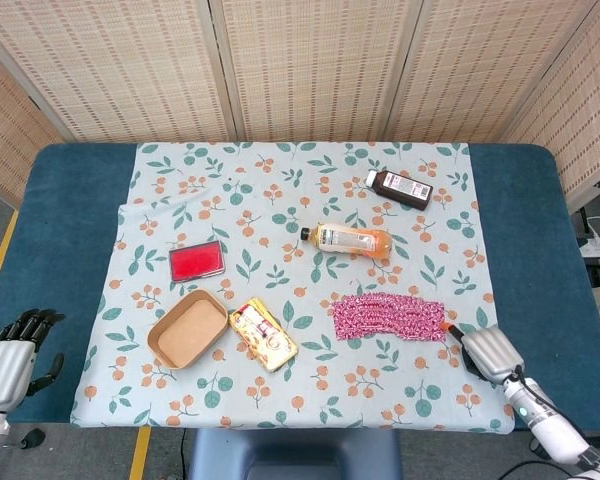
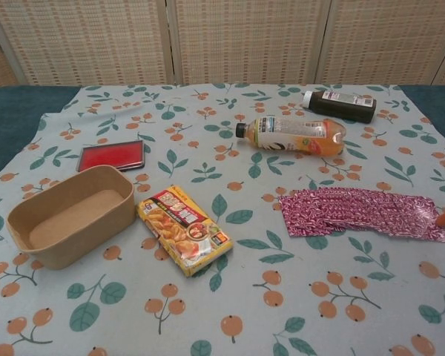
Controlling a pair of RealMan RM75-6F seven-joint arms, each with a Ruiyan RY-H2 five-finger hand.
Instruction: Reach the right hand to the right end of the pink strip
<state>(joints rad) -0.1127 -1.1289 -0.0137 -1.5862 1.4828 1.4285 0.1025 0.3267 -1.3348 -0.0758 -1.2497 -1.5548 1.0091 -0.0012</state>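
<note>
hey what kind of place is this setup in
Probably a staged robot test room, not a home: woven screens wall off a padded table with a floral cloth, and a robot right hand reaches in.

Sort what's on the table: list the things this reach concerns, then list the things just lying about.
Part of the job:
pink strip
right hand, by the strip's right end

Just lying about:
orange drink bottle
dark bottle
red pad
brown paper tray
yellow packet
left hand

Staged lab-style test setup: woven folding screens behind padded blue table, floral cloth spread on top.
</note>
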